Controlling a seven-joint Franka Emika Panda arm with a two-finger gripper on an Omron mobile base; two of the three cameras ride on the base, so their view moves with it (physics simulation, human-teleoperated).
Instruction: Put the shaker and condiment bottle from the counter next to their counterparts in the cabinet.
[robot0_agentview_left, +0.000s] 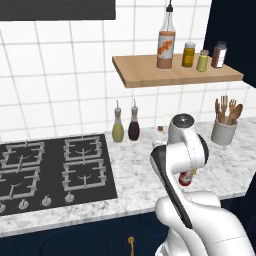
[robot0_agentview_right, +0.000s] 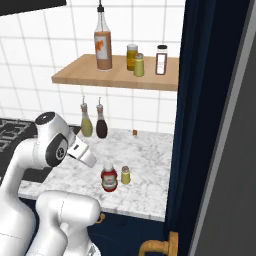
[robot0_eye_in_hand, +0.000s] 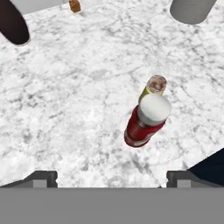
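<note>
Hand view: tool (robot0_eye_in_hand: 112, 178) spread apart above condiment bottle (robot0_eye_in_hand: 145, 122), beside shaker (robot0_eye_in_hand: 154, 87).

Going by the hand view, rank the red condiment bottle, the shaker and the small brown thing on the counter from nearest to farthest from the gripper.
1. Condiment bottle, just ahead of the gripper, slightly right.
2. Shaker, directly behind the bottle.
3. Small brown thing, far across the counter, to the left.

The marble tabletop (robot0_agentview_right: 150, 155) carries the red condiment bottle (robot0_agentview_right: 109, 178) and the little shaker (robot0_agentview_right: 125, 175) just beside it, an olive bottle (robot0_agentview_right: 86, 124), a dark-brown bottle (robot0_agentview_right: 101, 125), and a utensil pot (robot0_agentview_left: 223, 131). Up on the cabinet (robot0_agentview_right: 80, 75) stand the orange-labelled bottle (robot0_agentview_right: 103, 45), an amber jar (robot0_agentview_right: 132, 56), a second shaker (robot0_agentview_right: 139, 65) and a dark jar (robot0_agentview_right: 161, 60).
</note>
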